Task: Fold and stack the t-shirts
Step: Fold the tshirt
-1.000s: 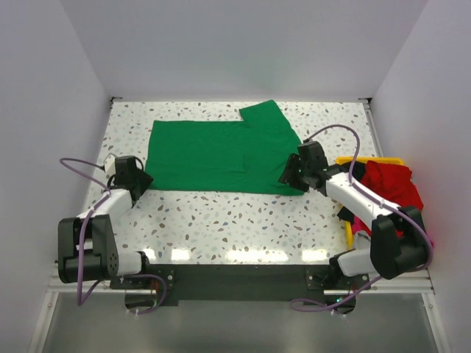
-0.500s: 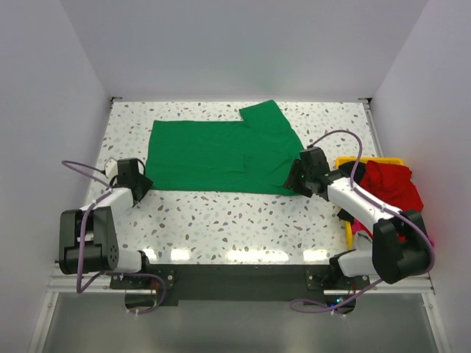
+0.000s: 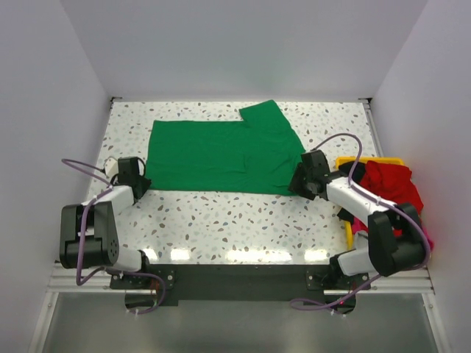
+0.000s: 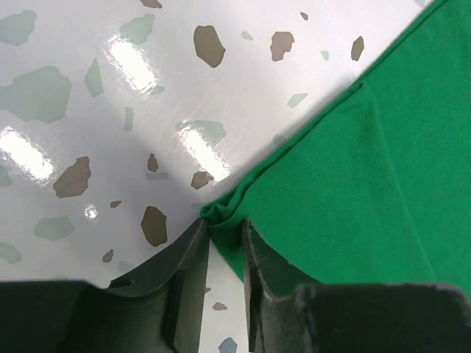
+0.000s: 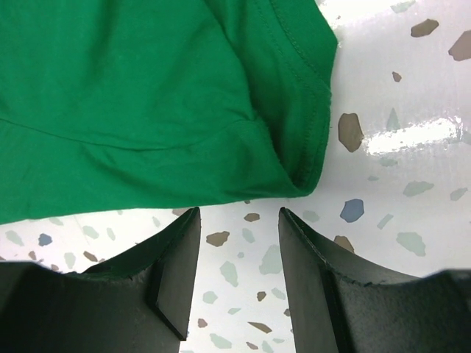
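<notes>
A bright green t-shirt (image 3: 213, 154) lies spread flat across the far half of the speckled table, one sleeve pointing to the back. My left gripper (image 3: 141, 182) sits low at its near-left corner. In the left wrist view the left gripper (image 4: 224, 224) has its jaws drawn close together, pinching the bunched corner of the green t-shirt (image 4: 353, 169). My right gripper (image 3: 296, 182) rests at the near-right corner. In the right wrist view the right gripper (image 5: 238, 217) is open over bare table, just short of the green t-shirt's hem (image 5: 147, 110).
A yellow bin (image 3: 346, 160) stands at the right edge. It holds a red t-shirt (image 3: 390, 184) and a bit of pink cloth (image 3: 358, 224). White walls close in the table on the left, back and right.
The left jaws have narrowed onto the shirt's corner. The right gripper has slid a little to the right and nearer, along the hem to the corner.
</notes>
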Action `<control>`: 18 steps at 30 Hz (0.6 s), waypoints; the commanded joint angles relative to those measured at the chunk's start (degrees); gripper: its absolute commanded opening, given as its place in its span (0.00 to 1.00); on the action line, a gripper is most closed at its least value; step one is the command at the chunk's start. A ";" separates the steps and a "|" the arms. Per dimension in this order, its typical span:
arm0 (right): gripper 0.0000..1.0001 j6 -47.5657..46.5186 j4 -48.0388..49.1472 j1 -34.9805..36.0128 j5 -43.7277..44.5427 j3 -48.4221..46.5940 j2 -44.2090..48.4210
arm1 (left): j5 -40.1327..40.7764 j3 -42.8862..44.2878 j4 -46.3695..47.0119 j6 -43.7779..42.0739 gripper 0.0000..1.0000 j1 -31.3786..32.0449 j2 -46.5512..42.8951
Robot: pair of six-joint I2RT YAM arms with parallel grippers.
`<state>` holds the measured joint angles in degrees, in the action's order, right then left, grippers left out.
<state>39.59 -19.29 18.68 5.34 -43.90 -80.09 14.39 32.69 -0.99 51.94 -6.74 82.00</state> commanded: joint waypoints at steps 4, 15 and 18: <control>0.50 -0.75 3.20 -0.75 2.92 1.88 -2.08 | -0.07 0.18 -0.32 0.09 0.22 -0.55 2.03; 0.49 0.05 8.04 -1.45 4.15 3.47 -5.42 | -1.30 0.36 0.12 -0.44 0.05 -0.46 2.20; 0.48 0.13 8.74 -1.45 5.72 3.65 -4.90 | -1.30 0.36 0.12 -0.61 0.02 -0.46 2.20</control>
<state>39.55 -13.56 17.50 7.57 -40.99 -84.42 13.63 32.71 -0.01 51.90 -7.01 82.91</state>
